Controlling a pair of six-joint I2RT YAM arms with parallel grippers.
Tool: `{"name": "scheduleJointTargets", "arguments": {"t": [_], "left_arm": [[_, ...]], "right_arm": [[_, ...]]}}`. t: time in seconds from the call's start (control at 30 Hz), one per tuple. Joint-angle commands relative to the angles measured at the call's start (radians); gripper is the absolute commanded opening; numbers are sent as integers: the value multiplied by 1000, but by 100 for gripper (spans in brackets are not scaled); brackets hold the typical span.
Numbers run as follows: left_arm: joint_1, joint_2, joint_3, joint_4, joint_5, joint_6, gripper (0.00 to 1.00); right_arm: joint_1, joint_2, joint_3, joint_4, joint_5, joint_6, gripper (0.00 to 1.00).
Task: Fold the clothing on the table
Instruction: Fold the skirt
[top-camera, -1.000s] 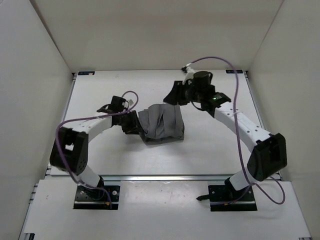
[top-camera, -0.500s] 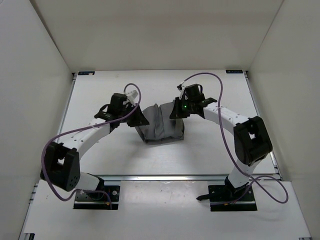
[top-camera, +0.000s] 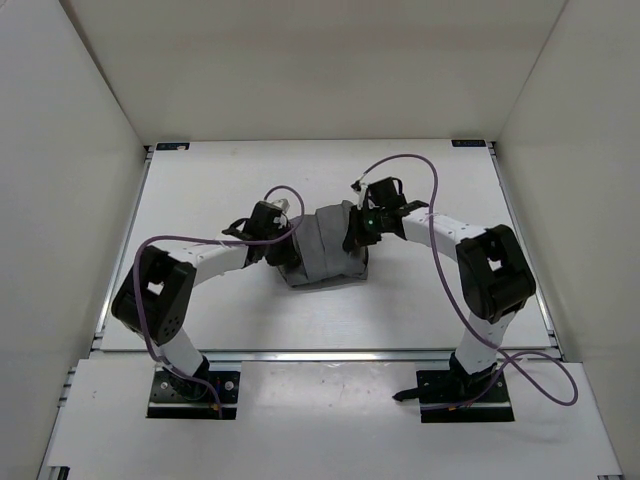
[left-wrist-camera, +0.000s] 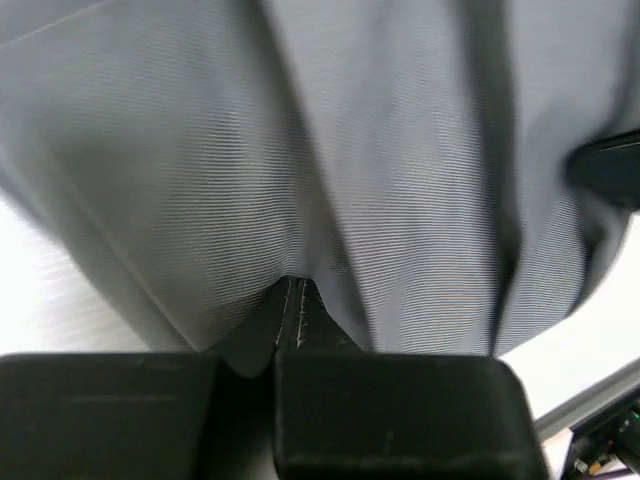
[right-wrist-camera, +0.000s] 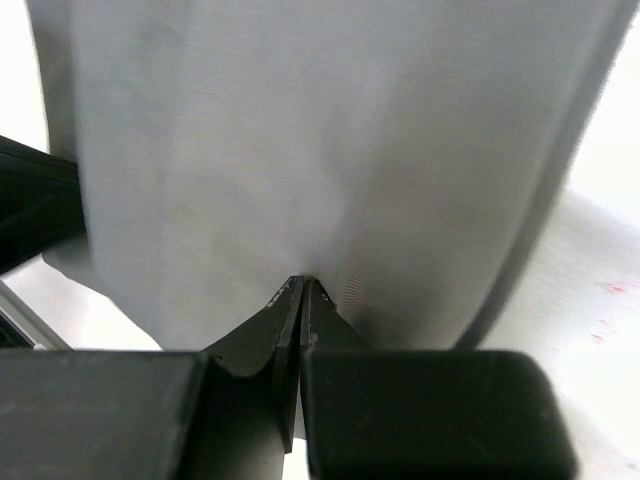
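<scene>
On table (top-camera: 200, 310): left tool (top-camera: 285, 252), right tool (top-camera: 352, 234) pinching clothing (top-camera: 324, 250); right previously hovered clear, further back.

Plain white walls close in the white table (top-camera: 200, 190) on three sides: a back wall (top-camera: 320, 70), a left wall (top-camera: 60, 180) and a right wall (top-camera: 585, 170). A thin metal rail (top-camera: 330, 353) runs along its near edge. The light is even and the shadows are soft.

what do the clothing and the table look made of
Clothing: soft woven fabric, matte grey; fine ribbed weave and draping folds show up close. Table: hard, smooth white board, perhaps laminate or painted; flat and even, exact material unclear.
</scene>
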Motion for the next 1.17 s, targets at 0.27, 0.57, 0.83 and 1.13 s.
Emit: {"name": "scheduleJointTargets", "arguments": {"t": [0.27,0.57,0.83,1.13], "left_arm": [[107,-166,30,-116,34,96,59],[165,-332,183,-334,-114,222,99],[188,-404,140,-497,-214,289,98],[177,-426,84,-520,-220,317,99]], "right_arm": [[-134,-41,67,-7,-91,-38,31],[-118,-254,51,-43,87,-75,87],[-175,-333,-92,-133,156,-61,99],[-169,-402,-199,-106,170,-35,100]]}}
